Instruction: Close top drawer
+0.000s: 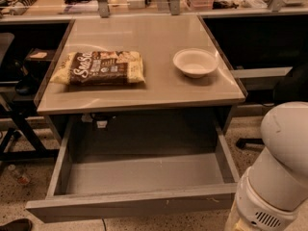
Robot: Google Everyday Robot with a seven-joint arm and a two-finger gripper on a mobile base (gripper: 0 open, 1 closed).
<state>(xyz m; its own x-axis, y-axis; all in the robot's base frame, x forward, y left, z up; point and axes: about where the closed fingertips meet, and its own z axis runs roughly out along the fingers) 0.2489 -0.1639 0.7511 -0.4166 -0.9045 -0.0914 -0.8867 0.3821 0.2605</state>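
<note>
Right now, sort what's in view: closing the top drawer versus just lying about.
Job: top drawer, pulled open; robot arm, lower right; gripper out of view.
Lying about: snack bag and white bowl on the tabletop.

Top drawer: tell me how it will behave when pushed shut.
The wide grey box drawer looks rigid and empty, so it should probably slide straight and lightly. Its flat front panel has no handle, so a push near one end might skew it. The hand is out of view; only the white arm shows at lower right.
</note>
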